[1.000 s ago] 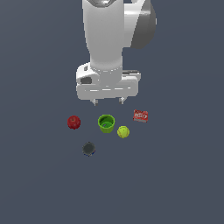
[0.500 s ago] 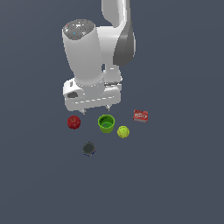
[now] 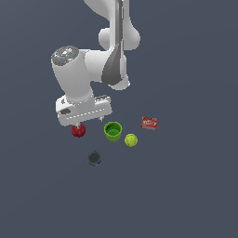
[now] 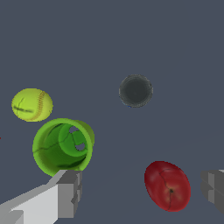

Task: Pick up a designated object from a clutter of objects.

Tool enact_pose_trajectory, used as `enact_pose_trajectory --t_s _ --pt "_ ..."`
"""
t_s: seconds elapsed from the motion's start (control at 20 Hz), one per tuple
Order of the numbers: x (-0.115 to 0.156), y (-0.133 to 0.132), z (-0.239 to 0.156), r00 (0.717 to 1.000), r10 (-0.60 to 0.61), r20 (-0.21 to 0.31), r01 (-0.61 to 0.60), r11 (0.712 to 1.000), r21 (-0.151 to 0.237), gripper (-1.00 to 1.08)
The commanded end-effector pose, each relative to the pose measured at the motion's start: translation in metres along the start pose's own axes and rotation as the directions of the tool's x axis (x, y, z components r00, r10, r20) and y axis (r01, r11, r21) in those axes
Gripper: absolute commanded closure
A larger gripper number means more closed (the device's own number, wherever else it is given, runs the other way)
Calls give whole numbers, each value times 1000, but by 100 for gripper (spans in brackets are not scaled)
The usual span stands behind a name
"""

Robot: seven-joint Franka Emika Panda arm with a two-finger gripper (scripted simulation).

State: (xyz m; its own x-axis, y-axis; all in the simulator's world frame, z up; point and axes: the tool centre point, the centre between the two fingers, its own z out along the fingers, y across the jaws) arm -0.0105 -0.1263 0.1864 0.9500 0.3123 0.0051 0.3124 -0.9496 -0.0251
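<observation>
End effector [image 4: 142,192] was wide open and empty above the apple [image 3: 78,131], which sat on the table between the fingers [image 4: 68,192] beside the green cup [image 3: 112,130]; descent, grasp and lift were left.

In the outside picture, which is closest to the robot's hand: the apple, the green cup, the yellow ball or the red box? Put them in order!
Measured from the hand:
1. Apple, right under the hand.
2. Green cup, next along toward the exterior view's right.
3. Yellow ball, just past the cup.
4. Red box, farthest, on the exterior view's right.
</observation>
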Motion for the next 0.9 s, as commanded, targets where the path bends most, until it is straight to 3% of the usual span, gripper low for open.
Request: enact_pose_trajectory --t_s 0.0,0.45,0.85 --pt "-10 13 13 1000 -31 -1 31 1000 -2 -92" --pt "-52 54 57 991 -134 1 134 991 -13 -92" --pt "-79 74 80 981 -192 7 192 981 -21 -92"
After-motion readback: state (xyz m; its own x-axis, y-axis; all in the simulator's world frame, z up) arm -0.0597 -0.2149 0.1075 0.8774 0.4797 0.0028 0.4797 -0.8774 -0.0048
